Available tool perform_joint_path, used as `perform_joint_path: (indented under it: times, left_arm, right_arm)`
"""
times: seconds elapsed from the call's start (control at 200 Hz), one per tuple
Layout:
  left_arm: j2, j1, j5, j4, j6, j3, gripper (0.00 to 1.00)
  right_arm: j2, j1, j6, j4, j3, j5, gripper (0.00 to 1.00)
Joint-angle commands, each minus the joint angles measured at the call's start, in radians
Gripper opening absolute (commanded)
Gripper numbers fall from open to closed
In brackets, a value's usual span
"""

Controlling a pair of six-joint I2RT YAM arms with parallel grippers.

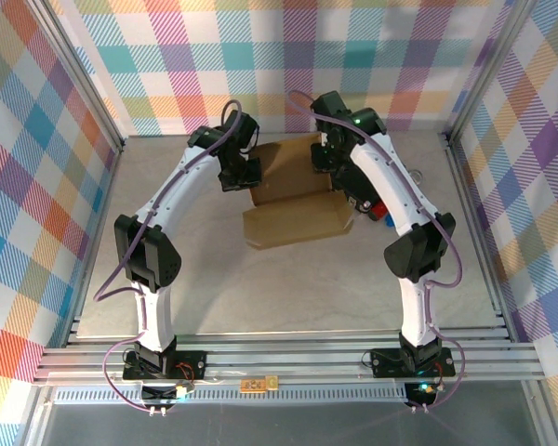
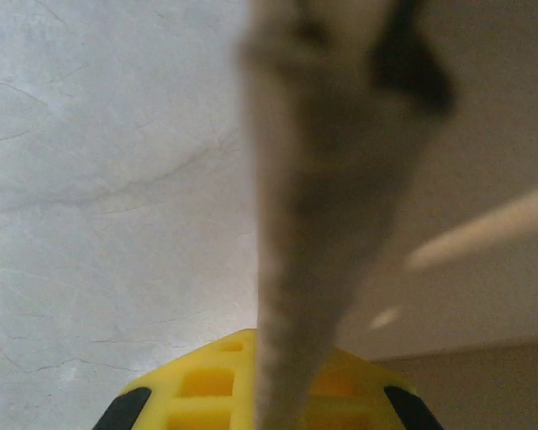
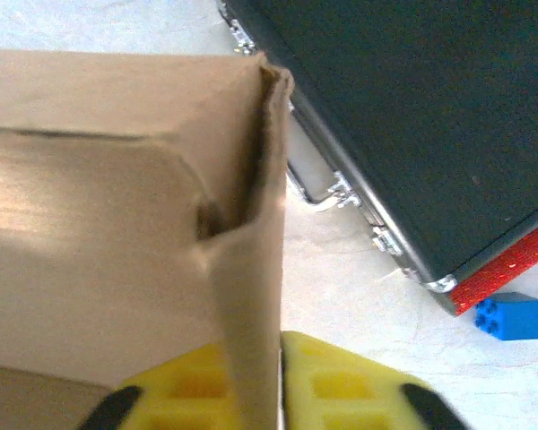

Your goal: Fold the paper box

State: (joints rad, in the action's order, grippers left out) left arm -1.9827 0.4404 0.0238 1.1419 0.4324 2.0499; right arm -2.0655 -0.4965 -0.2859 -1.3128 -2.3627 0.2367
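Note:
The brown cardboard paper box [image 1: 293,200] is held up partly folded above the middle of the table, with one panel flat towards the front and a raised part further back. My left gripper [image 1: 239,174] is shut on the box's left wall, whose edge [image 2: 309,224] rises blurred between the yellow fingers [image 2: 206,385]. At the back right of the box, my right gripper [image 1: 327,158] is opening around the right wall [image 3: 251,296], which stands upright between its yellow fingers [image 3: 359,385].
A black hard case [image 3: 412,116] with metal latches lies right of the box, under my right arm. Its red end [image 1: 379,209] and a small blue brick [image 3: 511,315] sit beside it. Metal frame rails [image 1: 288,358] border the table.

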Motion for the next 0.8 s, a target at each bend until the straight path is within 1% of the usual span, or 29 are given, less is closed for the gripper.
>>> perform_joint_path:
  times: [0.0, 0.045, 0.08, 0.15, 0.23, 0.335, 0.395, 0.46, 0.505, 0.57, 0.665, 0.79]
  left_arm:
    - [0.042, -0.037, -0.013, 0.014, 0.068, -0.029, 0.00]
    - [0.064, -0.059, 0.001, -0.015, 0.114, -0.072, 0.00]
    - [0.085, -0.075, 0.006, -0.041, 0.147, -0.110, 0.00]
    - [0.121, -0.111, 0.023, -0.090, 0.229, -0.180, 0.00]
    - [0.154, -0.147, 0.044, -0.134, 0.315, -0.251, 0.00]
    - [0.188, -0.174, 0.030, -0.169, 0.424, -0.317, 0.00]
    - [0.209, -0.184, 0.026, -0.195, 0.492, -0.358, 0.00]
    - [0.233, -0.190, 0.024, -0.230, 0.575, -0.408, 0.00]
    - [0.246, -0.189, 0.017, -0.250, 0.623, -0.436, 0.00]
    - [0.256, -0.189, 0.019, -0.284, 0.659, -0.466, 0.00]
    - [0.249, -0.187, 0.012, -0.282, 0.669, -0.465, 0.00]
    - [0.249, -0.186, 0.016, -0.292, 0.671, -0.473, 0.00]
  right_arm:
    - [0.055, 0.041, -0.079, -0.043, -0.056, -0.105, 0.59]
    - [0.082, 0.066, -0.125, -0.045, -0.048, -0.158, 0.64]
    - [0.108, 0.088, -0.163, -0.040, -0.033, -0.203, 0.66]
    - [0.184, 0.122, -0.238, 0.001, 0.034, -0.284, 0.68]
    - [0.292, 0.132, -0.325, 0.083, 0.148, -0.329, 0.71]
    - [0.427, 0.131, -0.474, 0.217, 0.338, -0.412, 0.70]
    - [0.488, 0.126, -0.567, 0.309, 0.464, -0.479, 0.69]
    - [0.531, 0.115, -0.652, 0.397, 0.579, -0.536, 0.69]
    - [0.538, 0.098, -0.682, 0.441, 0.624, -0.561, 0.68]
    - [0.508, 0.061, -0.679, 0.438, 0.611, -0.570, 0.67]
    - [0.418, 0.004, -0.637, 0.347, 0.510, -0.542, 0.66]
    - [0.316, -0.029, -0.601, 0.276, 0.420, -0.518, 0.62]
